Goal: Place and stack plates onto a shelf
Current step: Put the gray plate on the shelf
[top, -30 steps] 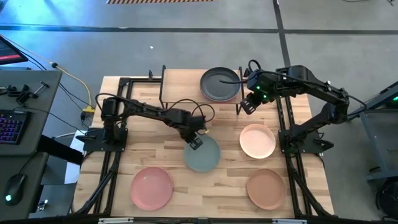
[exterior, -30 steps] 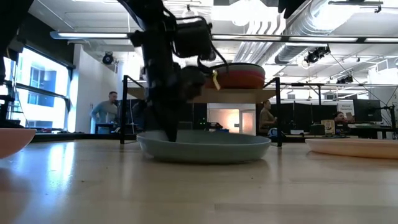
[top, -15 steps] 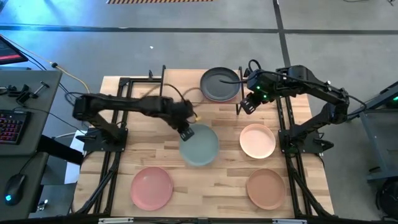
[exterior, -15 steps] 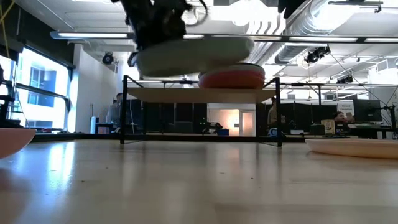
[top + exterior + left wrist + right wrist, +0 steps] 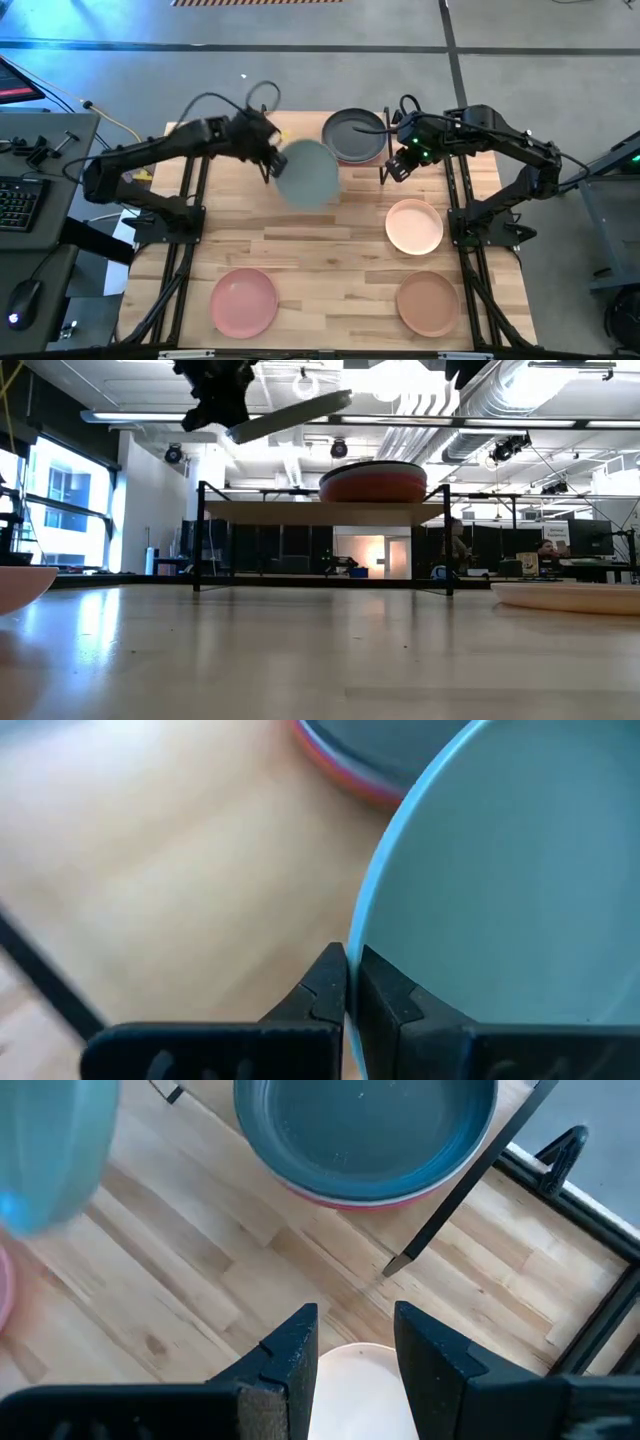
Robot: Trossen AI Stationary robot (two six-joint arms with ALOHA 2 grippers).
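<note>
- Shelf [image 5: 290, 125] sits at the far edge of my tabletop [image 5: 330, 290], its light-wood top raised on thin black legs [image 5: 200, 535].
- Charcoal plate [image 5: 353, 135] rests on the right half of the shelf, stacked on a terracotta plate [image 5: 372, 487] whose rim peeks out beneath it.
- Sage green plate [image 5: 308, 173] is up in the air, tilted, held by its rim at the shelf's front edge, just beside the charcoal one; in the low view it hangs above shelf height [image 5: 290, 416].
- Cream-peach plate [image 5: 414, 226] lies on the table's right side, and the tan plate [image 5: 427, 303] lies nearer the front, on that same side.
- Light pink plate [image 5: 244, 301] lies at the front left, well apart from the shelf.
- My left gripper [image 5: 268, 160] is over the shelf's left half, fingers [image 5: 325, 990] clamped tight on the sage green plate's rim [image 5: 358, 935].
- My right gripper [image 5: 396, 168] hovers by the shelf's right end, between the charcoal plate and the cream-peach plate, fingers [image 5: 290, 1350] spread apart and holding nothing.
</note>
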